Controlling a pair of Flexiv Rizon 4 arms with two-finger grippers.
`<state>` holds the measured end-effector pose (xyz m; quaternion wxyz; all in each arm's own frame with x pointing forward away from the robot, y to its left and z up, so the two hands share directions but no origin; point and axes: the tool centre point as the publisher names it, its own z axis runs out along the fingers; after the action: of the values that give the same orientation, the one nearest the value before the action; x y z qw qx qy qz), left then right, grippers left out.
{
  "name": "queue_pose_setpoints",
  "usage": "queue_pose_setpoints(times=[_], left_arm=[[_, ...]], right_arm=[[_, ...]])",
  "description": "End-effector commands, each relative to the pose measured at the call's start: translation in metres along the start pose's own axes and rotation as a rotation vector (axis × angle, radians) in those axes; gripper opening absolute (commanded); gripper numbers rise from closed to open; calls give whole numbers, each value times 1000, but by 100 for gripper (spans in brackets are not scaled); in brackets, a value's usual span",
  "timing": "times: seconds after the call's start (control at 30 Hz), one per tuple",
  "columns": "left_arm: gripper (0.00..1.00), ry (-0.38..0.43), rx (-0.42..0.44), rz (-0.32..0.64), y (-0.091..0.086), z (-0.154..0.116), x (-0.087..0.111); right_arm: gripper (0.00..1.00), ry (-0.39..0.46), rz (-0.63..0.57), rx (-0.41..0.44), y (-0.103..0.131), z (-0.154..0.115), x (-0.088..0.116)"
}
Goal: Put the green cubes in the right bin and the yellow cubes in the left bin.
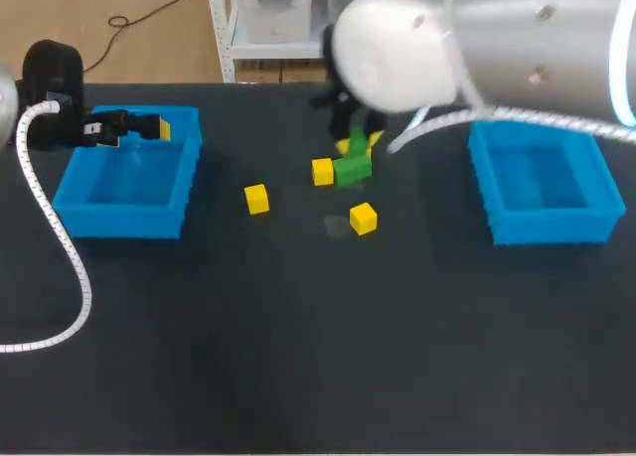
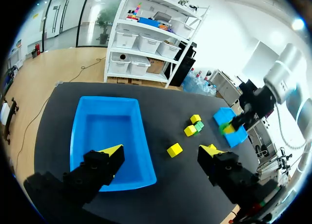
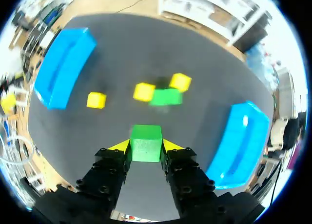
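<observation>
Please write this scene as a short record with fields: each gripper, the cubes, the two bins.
Right gripper: shut on small green cube
Left gripper: open, empty, above left blue plastic bin
On table: four small yellow cubes, second green cube
Right blue plastic bin: no cubes inside
Left bin: no cubes inside

Black table [image 1: 298,357] bears blue bins [image 1: 119,221], yellow cubes [image 1: 257,199], green cube [image 3: 146,143].

The table [image 1: 298,367] is dark and matt, without shine. The left bin [image 1: 119,216] and right bin [image 1: 549,225] look like smooth moulded plastic (faintly glossy on the rims). The green cube [image 3: 146,143] and yellow cubes [image 1: 256,199] are smooth and matt. The right arm [image 1: 542,39] has a satin silver shell and a glossy white cap.
</observation>
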<state>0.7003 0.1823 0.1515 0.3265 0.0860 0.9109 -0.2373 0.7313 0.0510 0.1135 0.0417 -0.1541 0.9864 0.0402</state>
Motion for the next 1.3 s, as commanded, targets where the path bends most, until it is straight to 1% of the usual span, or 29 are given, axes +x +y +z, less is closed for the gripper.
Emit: queue_pose_setpoints(times=[0.03, 0.2, 0.3, 0.4, 0.5, 0.53, 0.63, 0.83, 0.87, 0.9, 0.93, 0.97, 1.1, 1.17, 1.3], left_arm=[[100, -7, 12, 2, 2, 0, 1], [100, -7, 12, 2, 2, 0, 1], [100, -7, 12, 2, 2, 0, 1], [100, -8, -13, -22, 4, 3, 4], [100, 1, -26, -48, 7, 7, 7], [100, 7, -31, -56, 8, 9, 9], [100, 25, -39, -57, 9, 14, 12], [100, 64, -49, -54, 9, 25, 18], [100, 68, -50, -52, 9, 26, 18], [100, 73, -52, -50, 9, 27, 19], [100, 81, -55, -48, 9, 29, 20], [100, 86, -57, -47, 9, 30, 21], [100, 91, -59, -40, 10, 32, 23], [100, 57, -64, -13, 8, 31, 20], [100, 57, -64, -13, 8, 31, 20]], right_arm=[[0, -234, 145, -38, -61, -23, 20], [0, -267, 328, -66, -116, -20, 36], [0, -288, 464, -116, -148, -16, 51], [0, -315, 573, -142, -175, -13, 64], [0, -343, 666, -149, -197, -10, 75], [0, -362, 703, -131, -204, -10, 79], [0, -390, 755, -121, -217, -10, 85], [0, -384, 780, -128, -228, 0, 88], [5, -380, 779, -128, -228, 2, 88], [33, -375, 779, -130, -228, 4, 87], [97, -367, 778, -127, -228, 7, 86], [100, -367, 777, -129, -229, 9, 85], [100, -362, 771, -131, -230, 14, 83], [100, -359, 765, -130, -230, 15, 81], [100, -365, 743, -131, -228, 12, 77]])
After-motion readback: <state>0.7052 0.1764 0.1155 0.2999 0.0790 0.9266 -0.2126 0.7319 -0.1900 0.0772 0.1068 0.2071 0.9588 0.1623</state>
